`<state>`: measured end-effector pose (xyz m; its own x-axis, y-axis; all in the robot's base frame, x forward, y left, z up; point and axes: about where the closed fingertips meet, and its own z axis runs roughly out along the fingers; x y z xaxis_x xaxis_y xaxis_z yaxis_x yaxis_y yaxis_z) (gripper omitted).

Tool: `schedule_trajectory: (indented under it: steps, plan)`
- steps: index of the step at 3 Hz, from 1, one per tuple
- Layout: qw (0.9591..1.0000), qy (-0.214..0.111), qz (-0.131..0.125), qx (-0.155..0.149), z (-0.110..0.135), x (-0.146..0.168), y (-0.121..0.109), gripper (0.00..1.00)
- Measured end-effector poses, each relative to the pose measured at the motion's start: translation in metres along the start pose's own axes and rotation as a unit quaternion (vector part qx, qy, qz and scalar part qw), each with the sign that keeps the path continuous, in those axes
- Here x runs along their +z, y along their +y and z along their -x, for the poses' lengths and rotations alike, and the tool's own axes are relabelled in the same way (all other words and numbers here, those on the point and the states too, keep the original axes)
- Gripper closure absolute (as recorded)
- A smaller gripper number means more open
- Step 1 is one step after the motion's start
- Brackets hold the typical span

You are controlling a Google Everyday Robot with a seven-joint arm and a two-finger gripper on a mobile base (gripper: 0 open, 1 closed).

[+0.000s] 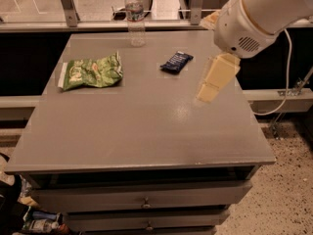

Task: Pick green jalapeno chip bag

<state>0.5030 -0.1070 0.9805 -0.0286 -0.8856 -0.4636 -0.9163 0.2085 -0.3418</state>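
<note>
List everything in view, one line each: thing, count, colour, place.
green jalapeno chip bag: one, light green, far left of the table.
snack wrapper: one, dark blue, far centre-right of the table.
water bottle: one, clear, upright at the table's far edge.
table: one, grey, centre, drawers beneath.
cable: one, white, right of the table.
arm: one, white, upper right.
claw: one, cream, above the table's right side, apart from the bag.

The light-green, white-ended green jalapeno chip bag (93, 71) is seen by the grey tabletop's (137, 131) left edge. The cream gripper (209, 88) is seen near the right edge. A wrapper (176, 61) appears dark blue.
</note>
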Motion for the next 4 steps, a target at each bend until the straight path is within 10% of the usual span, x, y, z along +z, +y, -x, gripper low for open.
schedule_trajectory:
  steps: [4]
  plan:
    - [0.9972, -0.072, -0.02, 0.008, 0.068, 0.066, -0.064, 0.0]
